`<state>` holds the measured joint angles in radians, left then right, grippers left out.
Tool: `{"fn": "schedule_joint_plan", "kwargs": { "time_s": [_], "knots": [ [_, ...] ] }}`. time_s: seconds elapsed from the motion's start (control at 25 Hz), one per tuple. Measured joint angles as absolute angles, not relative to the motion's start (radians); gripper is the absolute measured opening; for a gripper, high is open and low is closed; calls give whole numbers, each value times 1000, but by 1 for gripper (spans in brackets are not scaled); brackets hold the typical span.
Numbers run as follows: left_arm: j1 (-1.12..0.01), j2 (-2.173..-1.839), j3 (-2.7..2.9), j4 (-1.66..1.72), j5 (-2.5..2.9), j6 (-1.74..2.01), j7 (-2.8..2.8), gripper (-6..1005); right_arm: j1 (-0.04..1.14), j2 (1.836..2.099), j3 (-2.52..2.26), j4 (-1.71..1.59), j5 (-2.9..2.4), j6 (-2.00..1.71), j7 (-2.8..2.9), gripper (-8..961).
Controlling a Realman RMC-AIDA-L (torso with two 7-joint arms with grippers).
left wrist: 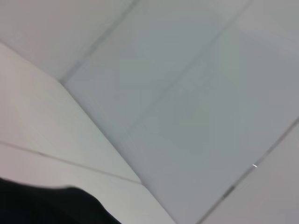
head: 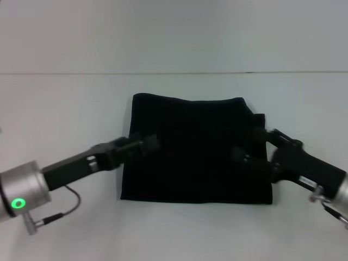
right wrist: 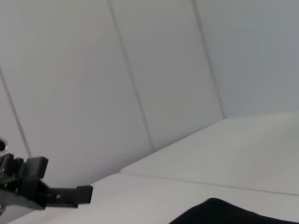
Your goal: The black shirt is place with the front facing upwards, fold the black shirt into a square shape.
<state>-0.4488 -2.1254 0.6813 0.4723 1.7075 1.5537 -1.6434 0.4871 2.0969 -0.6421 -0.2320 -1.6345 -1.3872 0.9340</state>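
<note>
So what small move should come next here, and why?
Probably draw both grippers back off the cloth. The shirt already lies as a near-square block on the table, with the left gripper at its left edge and the right gripper over its right part.

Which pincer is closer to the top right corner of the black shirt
Right. The right pincer sits over the black shirt on its right side, just below that corner. The left pincer is at the shirt's left edge, across the cloth.

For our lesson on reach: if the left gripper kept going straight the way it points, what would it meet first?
Probably the right gripper: the left gripper points across the black shirt toward it, well above the cloth.
</note>
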Motion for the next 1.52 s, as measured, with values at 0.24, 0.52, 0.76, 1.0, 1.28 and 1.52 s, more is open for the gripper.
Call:
{"fn": "schedule_joint_plan", "kwargs": {
  "time_s": [0.24, 0.52, 0.76, 1.0, 1.28, 1.52],
  "knots": [
    [-416, -2108, 629, 468, 1707, 1562, -1632, 949, 586, 2099, -720, -186, -1635, -1276, 939, 945],
    [-408, -2109, 618, 465, 1707, 1559, -1620, 949, 560, 2098, -749, -165, -1635, -1201, 947, 945],
    [-414, -2108, 618, 465, 1707, 1553, -1620, 949, 515, 2095, -743, -154, -1632, -1171, 950, 945],
    [-418, -2107, 618, 466, 1706, 1550, -1619, 949, 493, 2094, -731, -156, -1628, -1166, 954, 945],
    [-416, -2101, 618, 466, 1706, 1536, -1630, 949, 483, 2092, -724, -163, -1627, -1182, 955, 945],
    [-423, -2068, 622, 467, 1722, 1534, -1758, 950, 428, 2090, -733, -240, -1640, -1332, 938, 945]
  ]
}}
